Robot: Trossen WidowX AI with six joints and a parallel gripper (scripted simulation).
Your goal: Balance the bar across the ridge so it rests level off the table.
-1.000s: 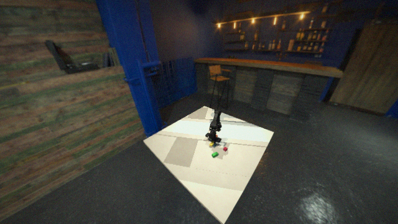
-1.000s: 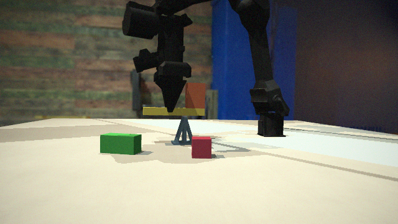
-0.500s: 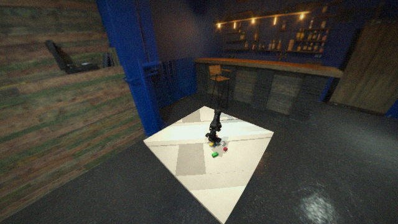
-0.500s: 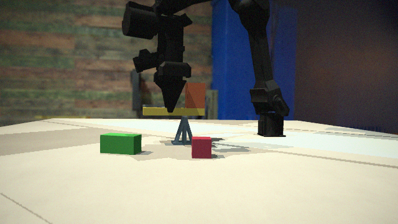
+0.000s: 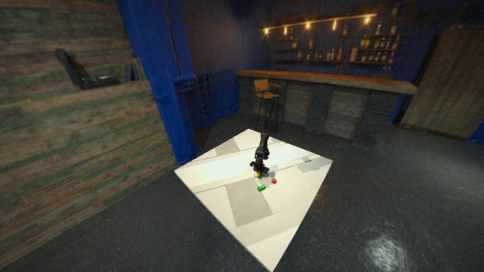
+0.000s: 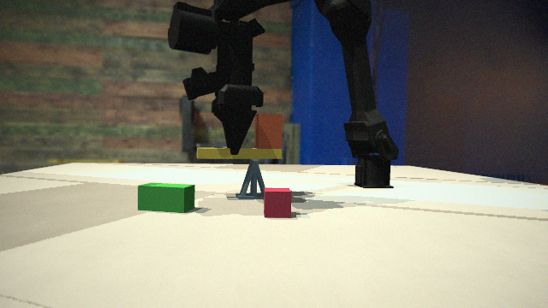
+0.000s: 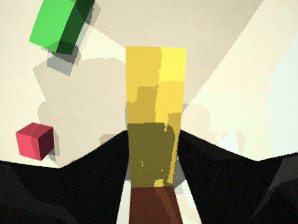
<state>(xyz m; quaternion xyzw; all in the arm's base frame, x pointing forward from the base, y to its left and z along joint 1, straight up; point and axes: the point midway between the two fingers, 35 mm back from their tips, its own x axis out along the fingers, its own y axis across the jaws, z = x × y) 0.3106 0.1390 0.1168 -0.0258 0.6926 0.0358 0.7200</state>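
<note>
Bar [image 6: 223,153], yellow and flat, is shown lying level across the apex of the ridge [image 6: 253,181], a small grey-blue triangular stand on the table [image 6: 385,257]. An orange-brown block [image 6: 269,131] is carried on one end of the bar, and the ridge is seen to sit nearer that loaded end than the bar's middle. Neither end of the bar is seen touching the table in the exterior view. The bar is gripped by the hand [image 6: 235,150], whose fingers are closed on it from above at a point on the unloaded side of the ridge; in the wrist view the yellow surface [image 7: 156,96] is seen running forward from between the dark fingers.

Two loose blocks are left on the table: a green block [image 6: 166,197], well apart on the unloaded side, and a red cube [image 6: 277,202], just in front of the ridge's foot. Neither is in contact with the bar or the ridge.

Placement is judged to be essentially done: the bar appears supported and level. What is left is the release and a clean upward withdrawal. Whether balance will be kept once the grip is removed cannot be told.
</note>
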